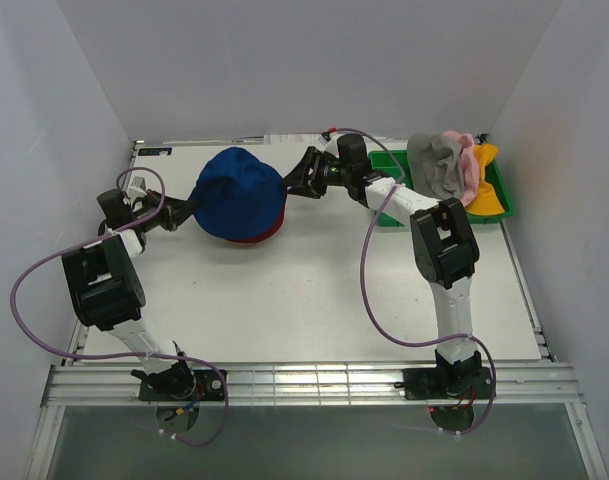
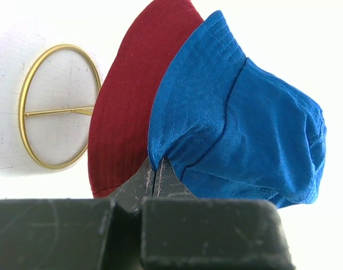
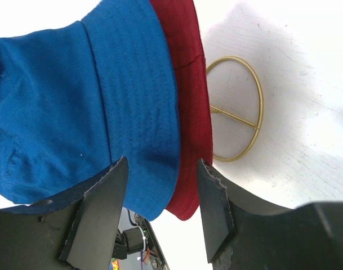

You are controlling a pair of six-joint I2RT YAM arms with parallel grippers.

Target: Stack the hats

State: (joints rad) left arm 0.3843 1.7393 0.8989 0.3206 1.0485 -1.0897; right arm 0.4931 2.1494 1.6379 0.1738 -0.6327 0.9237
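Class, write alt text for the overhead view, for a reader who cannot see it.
A blue hat sits on a red hat on a white table, with the left gripper at its left brim and the right gripper at its right. A grey hat, pink hat and orange hat are heaped on a green tray, far right.

- Dark red hat (image 1: pixel 255 239): in the top view it is covered by the blue hat (image 1: pixel 239 192), except for a thin arc of brim at the near side. Its crown is unseen in every view. The left wrist view cuts off its top.
- Blue hat: cut off at the left edge of the right wrist view.
- Wire ring (image 2: pixel 26 109): one side is hidden behind the dark red brim in both wrist views.
- Left end effector (image 2: pixel 156 171): clamped on the blue brim. In the top view its tips show over the edge of that brim.
- Pink hat (image 1: pixel 471 160): mostly hidden behind the grey hat (image 1: pixel 436 165).
- Green tray (image 1: pixel 386 160): largely covered by hats and the right arm.
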